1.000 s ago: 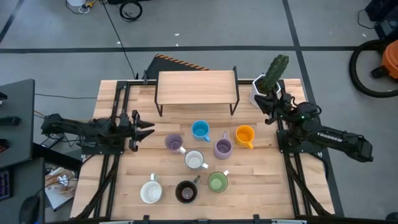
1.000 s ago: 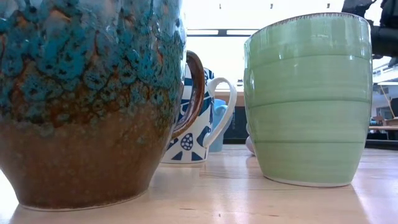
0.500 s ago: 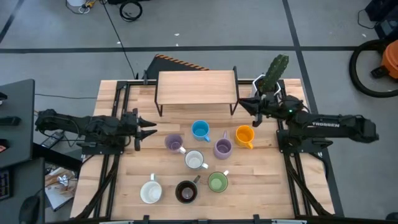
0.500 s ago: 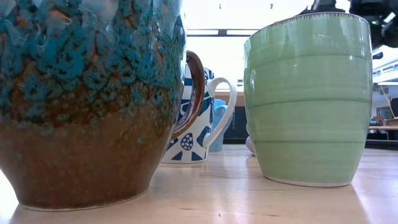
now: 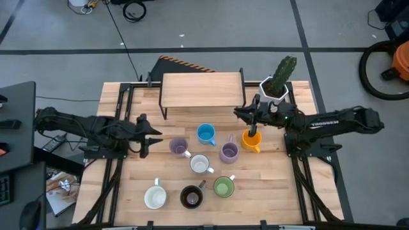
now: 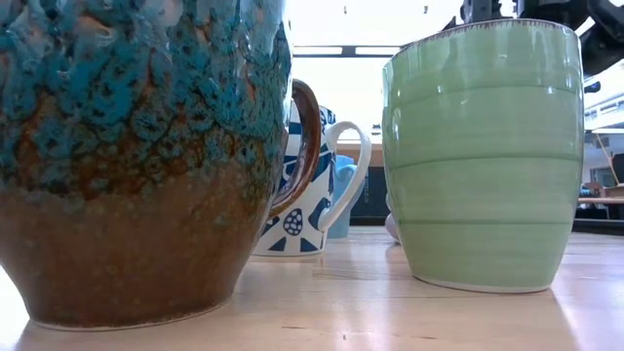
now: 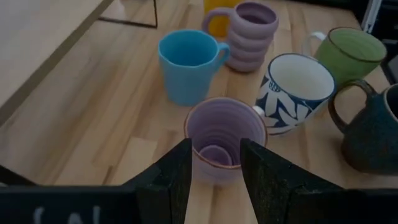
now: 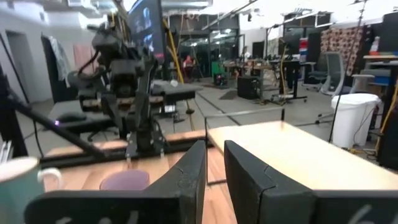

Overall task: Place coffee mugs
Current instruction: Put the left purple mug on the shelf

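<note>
Hovering at left centre of the high view, the left gripper [image 5: 152,133] stands half open, fingers aligned on the lilac mug [image 5: 177,147] just lower right of it. Right gripper [image 5: 241,114], fingers near-shut and empty, sits above the orange mug [image 5: 251,138] right of centre; judged the left arm is better lined up

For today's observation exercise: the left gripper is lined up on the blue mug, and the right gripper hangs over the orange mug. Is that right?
One error. The left wrist view shows the left gripper lined up on a lilac mug, not the blue mug beyond it. The right gripper does hang by the orange mug.
</note>
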